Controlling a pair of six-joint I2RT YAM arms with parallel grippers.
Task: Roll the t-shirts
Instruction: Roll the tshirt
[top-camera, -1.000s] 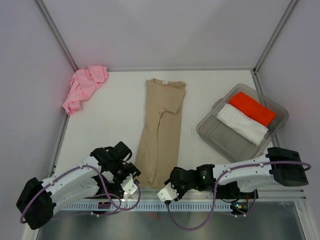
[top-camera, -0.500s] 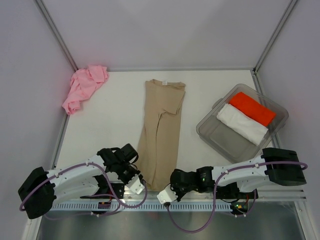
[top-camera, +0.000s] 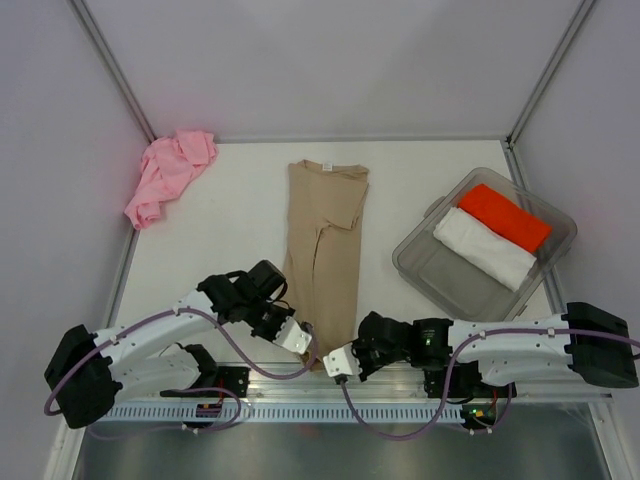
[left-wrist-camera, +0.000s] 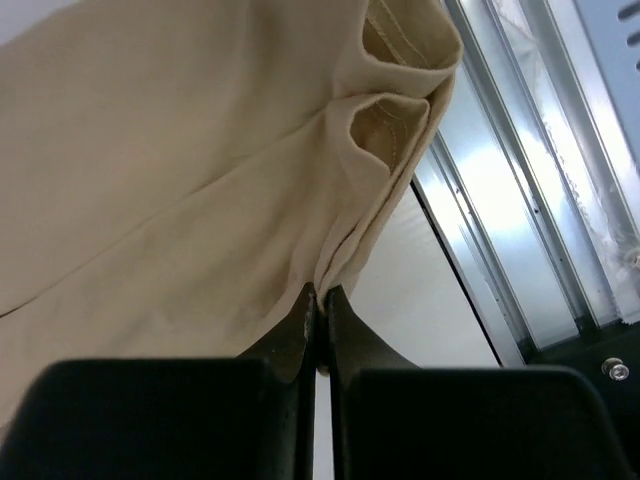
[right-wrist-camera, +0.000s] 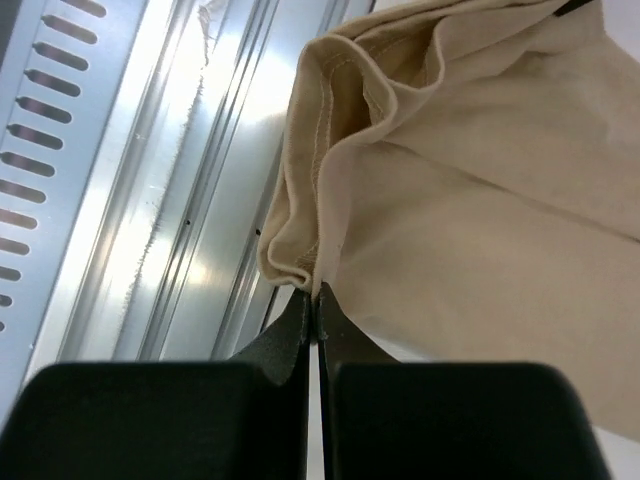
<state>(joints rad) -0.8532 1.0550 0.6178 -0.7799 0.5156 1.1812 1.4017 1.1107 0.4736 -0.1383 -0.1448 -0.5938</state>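
A tan t-shirt (top-camera: 322, 240) lies folded lengthwise down the middle of the table, its hem toward me. My left gripper (top-camera: 305, 345) is shut on the hem's left corner, and the left wrist view shows the cloth (left-wrist-camera: 200, 180) pinched between the fingertips of the gripper (left-wrist-camera: 320, 295). My right gripper (top-camera: 330, 362) is shut on the hem's right corner, with folded fabric (right-wrist-camera: 480, 170) bunched at the tips of the gripper (right-wrist-camera: 315, 297). A pink t-shirt (top-camera: 168, 172) lies crumpled at the back left. A red t-shirt (top-camera: 505, 217) and a white t-shirt (top-camera: 484, 248) lie rolled in the tub.
A clear plastic tub (top-camera: 420, 275) stands at the right, angled. Metal rails (top-camera: 300, 410) run along the table's near edge, just under both grippers. White walls with metal corner posts (top-camera: 112, 70) close in the back and sides.
Both grippers have closed and lifted a little at the near end of the tan t-shirt. They now pinch its hem, which has gathered between them.
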